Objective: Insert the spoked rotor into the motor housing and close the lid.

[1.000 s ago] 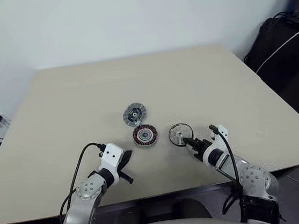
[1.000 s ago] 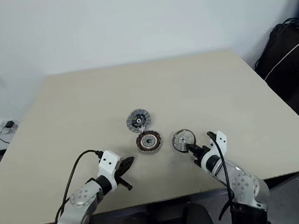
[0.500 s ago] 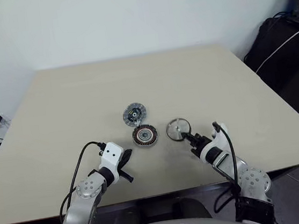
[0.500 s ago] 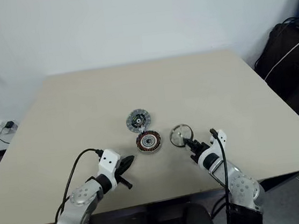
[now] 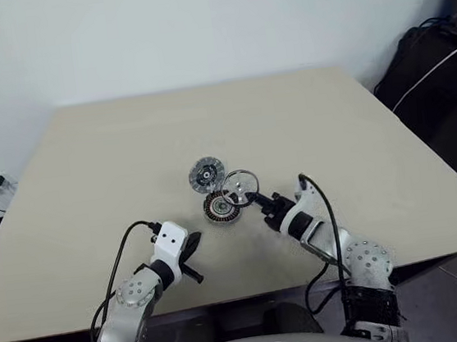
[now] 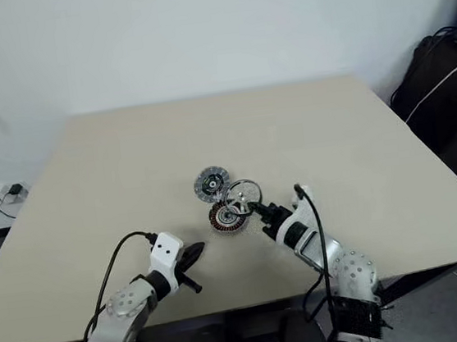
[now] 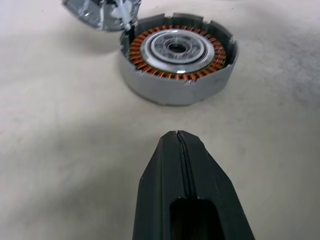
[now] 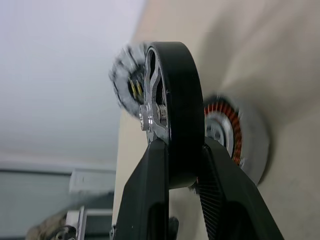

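Gripping the rotor (image 5: 239, 185) by its dark rim, the right pincer (image 5: 252, 196) holds it on edge above the tabletop (image 5: 340, 133), just over the right side of the housing (image 5: 221, 207); in the right wrist view the rim sits clamped between the two black fingers (image 8: 150, 190), spokes and silver hub facing sideways; the housing lies flat on the tabletop, copper windings up, its cup open and unobstructed from above apart from the rotor hanging at its edge; the lid (image 5: 206, 173) lies just behind the housing, touching or nearly touching its far rim, radial-lined face up; the left pincer (image 5: 193, 253) rests low near the front edge, its fingers pressed together on nothing, pointing at the housing from a short way off; a black bag (image 5: 440, 72) with a white cable (image 5: 428, 70) stands off to the right beyond the tabletop.
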